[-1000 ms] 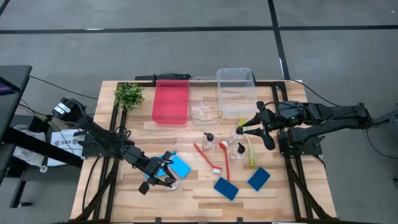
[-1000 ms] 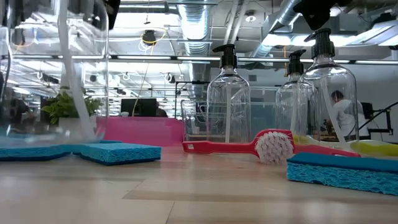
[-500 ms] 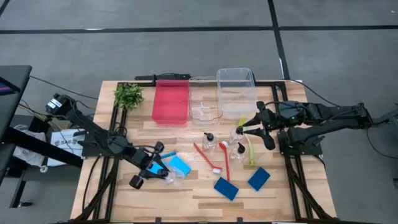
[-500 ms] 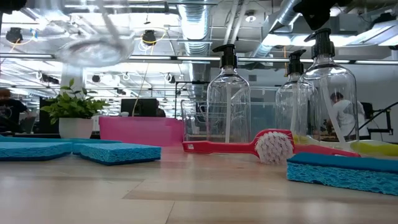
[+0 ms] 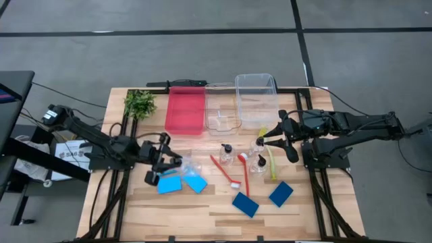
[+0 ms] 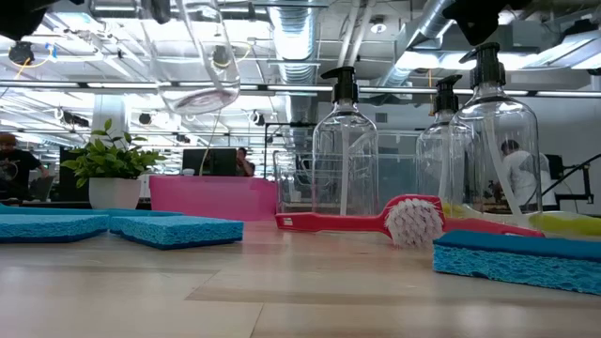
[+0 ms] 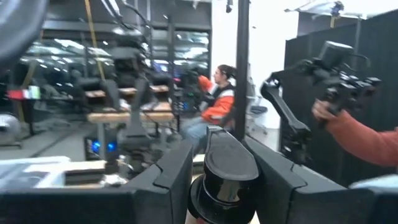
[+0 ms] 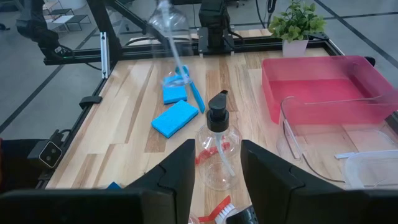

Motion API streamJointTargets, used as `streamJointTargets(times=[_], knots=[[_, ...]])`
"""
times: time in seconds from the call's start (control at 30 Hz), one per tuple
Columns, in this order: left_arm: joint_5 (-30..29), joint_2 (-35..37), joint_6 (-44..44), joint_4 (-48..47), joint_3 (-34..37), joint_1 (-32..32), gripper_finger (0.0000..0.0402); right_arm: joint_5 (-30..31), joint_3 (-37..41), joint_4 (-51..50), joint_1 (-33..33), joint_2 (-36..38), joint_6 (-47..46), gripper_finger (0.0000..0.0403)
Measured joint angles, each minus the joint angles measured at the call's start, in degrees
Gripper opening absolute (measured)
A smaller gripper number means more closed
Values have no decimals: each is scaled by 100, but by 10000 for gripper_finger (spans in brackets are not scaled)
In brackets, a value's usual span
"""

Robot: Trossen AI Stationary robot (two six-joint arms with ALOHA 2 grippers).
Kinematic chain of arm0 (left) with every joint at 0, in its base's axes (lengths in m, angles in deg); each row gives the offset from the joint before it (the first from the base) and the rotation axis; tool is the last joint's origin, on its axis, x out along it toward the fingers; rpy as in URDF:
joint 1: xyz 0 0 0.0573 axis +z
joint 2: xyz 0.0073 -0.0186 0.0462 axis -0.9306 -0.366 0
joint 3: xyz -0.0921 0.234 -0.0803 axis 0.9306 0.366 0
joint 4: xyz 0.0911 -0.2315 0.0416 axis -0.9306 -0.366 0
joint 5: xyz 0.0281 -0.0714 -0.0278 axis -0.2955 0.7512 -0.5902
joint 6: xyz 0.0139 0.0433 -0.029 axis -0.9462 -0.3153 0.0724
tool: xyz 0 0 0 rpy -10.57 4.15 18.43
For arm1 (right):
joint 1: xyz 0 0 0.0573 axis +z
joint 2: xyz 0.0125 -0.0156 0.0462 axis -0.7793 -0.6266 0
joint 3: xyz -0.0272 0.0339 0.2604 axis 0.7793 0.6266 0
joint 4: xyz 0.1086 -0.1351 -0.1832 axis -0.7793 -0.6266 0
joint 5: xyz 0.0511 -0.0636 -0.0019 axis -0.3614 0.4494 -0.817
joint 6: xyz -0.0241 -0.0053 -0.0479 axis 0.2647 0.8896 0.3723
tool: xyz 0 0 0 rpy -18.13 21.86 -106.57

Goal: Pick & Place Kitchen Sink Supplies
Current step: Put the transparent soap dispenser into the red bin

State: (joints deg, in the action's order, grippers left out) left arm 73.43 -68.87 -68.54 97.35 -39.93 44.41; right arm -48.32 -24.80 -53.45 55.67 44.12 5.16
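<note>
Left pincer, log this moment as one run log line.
left pincer: shut on pump bottle, lifted above table | right pincer: open by bottle cluster

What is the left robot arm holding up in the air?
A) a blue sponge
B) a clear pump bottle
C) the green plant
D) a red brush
B: the left gripper is shut on a clear pump bottle, which hangs above the table in the low view, and its black top shows between the gripper's fingers in the left wrist view.
</note>
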Motion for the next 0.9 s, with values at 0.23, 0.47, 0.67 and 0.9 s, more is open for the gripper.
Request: streamJointTargets(times=[0.23,0.47,0.67,0.9], knots=[[-33,383,-269,2,3,647,137,-1,0,0,0,1,0,123],[-724,614,-732,4,3,1371,135,1,0,2,0,1,0,123],[-1112,658,-1026,16,3,2267,134,1,0,3,2,1,0,123],[-1129,650,-1023,19,3,3394,139,1,0,4,1,0,2,123]])
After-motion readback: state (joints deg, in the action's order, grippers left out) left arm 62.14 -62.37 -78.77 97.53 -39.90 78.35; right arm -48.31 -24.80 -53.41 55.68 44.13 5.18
